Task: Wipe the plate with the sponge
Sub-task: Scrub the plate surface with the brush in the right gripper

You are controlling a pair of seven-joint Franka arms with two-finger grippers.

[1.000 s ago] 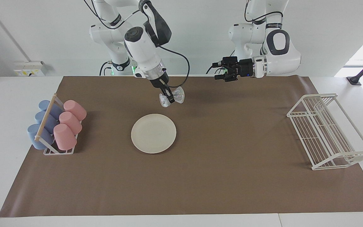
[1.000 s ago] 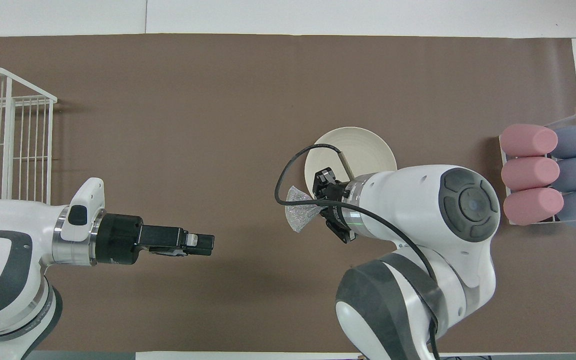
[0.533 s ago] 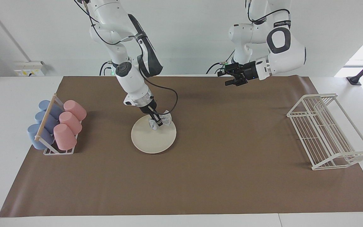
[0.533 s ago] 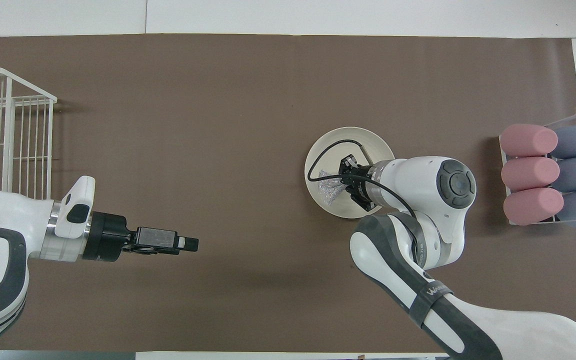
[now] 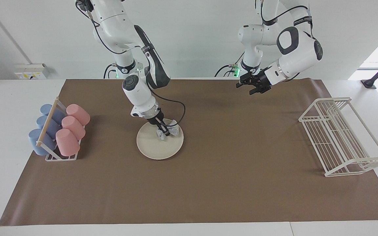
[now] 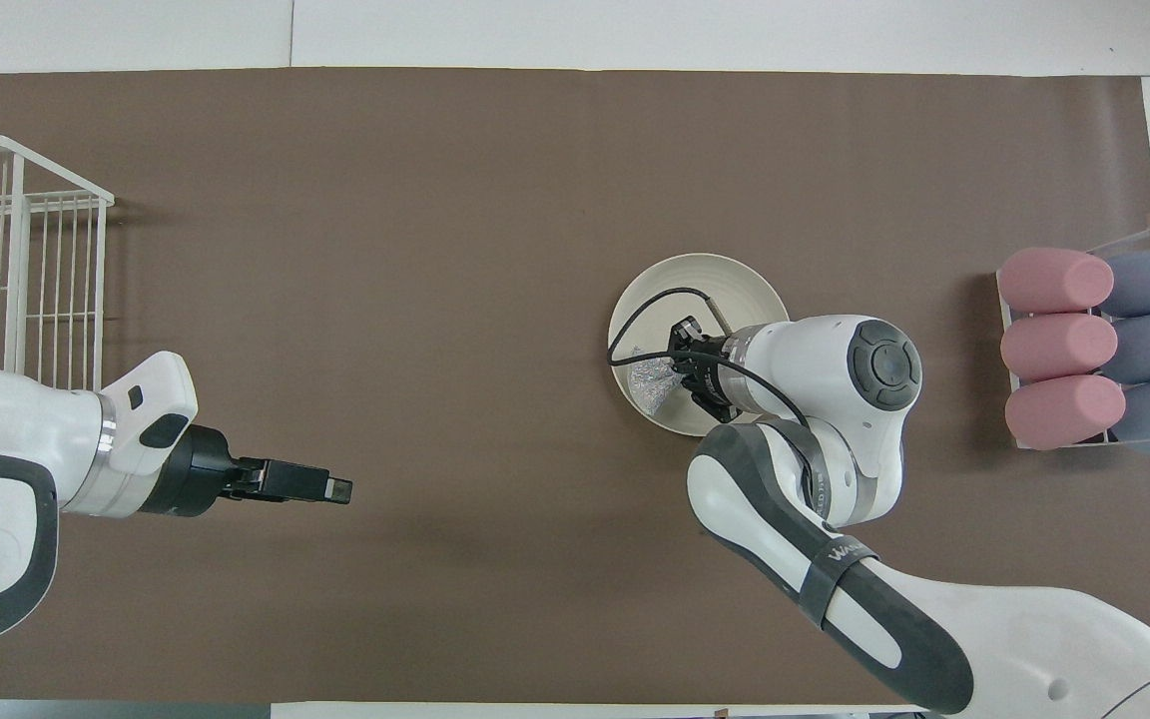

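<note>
The cream-white plate [image 5: 156,149] [image 6: 730,282] lies on the brown mat, toward the right arm's end of the table. My right gripper [image 5: 165,131] [image 6: 675,373] is shut on the pinched waist of the silvery sponge [image 5: 175,130] [image 6: 646,383]. The sponge rests on the part of the plate nearer to the robots. My left gripper [image 5: 254,89] [image 6: 337,490] hangs open and holds nothing, over the mat, well in from its edge, well apart from the plate.
A rack of pink and blue cups [image 5: 66,129] [image 6: 1059,348] stands at the right arm's end of the mat. A white wire rack [image 5: 340,137] [image 6: 16,290] stands at the left arm's end.
My right gripper came down with the sponge from above the mat onto the plate and shifted slightly on it. The left arm came lower and moved sideways toward the white wire rack.
</note>
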